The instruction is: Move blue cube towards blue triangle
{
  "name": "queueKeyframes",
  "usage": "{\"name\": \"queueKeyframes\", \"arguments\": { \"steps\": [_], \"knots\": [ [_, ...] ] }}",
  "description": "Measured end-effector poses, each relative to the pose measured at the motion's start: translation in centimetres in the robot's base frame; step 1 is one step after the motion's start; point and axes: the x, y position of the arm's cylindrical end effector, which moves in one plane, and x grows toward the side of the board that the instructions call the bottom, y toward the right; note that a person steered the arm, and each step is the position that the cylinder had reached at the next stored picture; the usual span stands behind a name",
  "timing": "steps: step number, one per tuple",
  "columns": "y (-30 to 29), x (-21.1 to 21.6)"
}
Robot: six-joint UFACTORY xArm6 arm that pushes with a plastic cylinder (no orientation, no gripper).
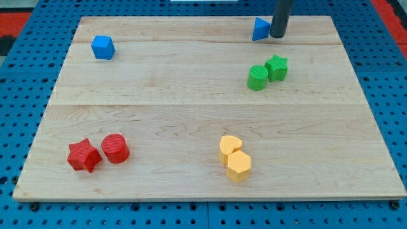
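The blue cube (102, 47) sits near the view's top left corner of the wooden board (191, 114). The blue triangle (260, 29) lies at the view's top edge, right of centre. My tip (277, 35) rests just to the right of the blue triangle, close to or touching it, and far to the right of the blue cube.
A green cylinder (257, 77) and a green star (276, 67) sit together below the triangle. A red star (83, 155) and a red cylinder (115, 148) lie at the bottom left. Two yellow blocks (234, 158) lie at the bottom centre.
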Motion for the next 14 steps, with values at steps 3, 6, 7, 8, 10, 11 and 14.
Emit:
{"name": "queueKeyframes", "arguments": {
  "steps": [3,6,7,8,10,11,14],
  "knots": [
    [-6.6,-2.1],
    [-19.5,7.5],
    [-27.0,12.2],
    [-37.4,11.2],
    [-37.6,4.0],
    [-36.9,3.2],
    [-38.3,3.7]
  ]
}}
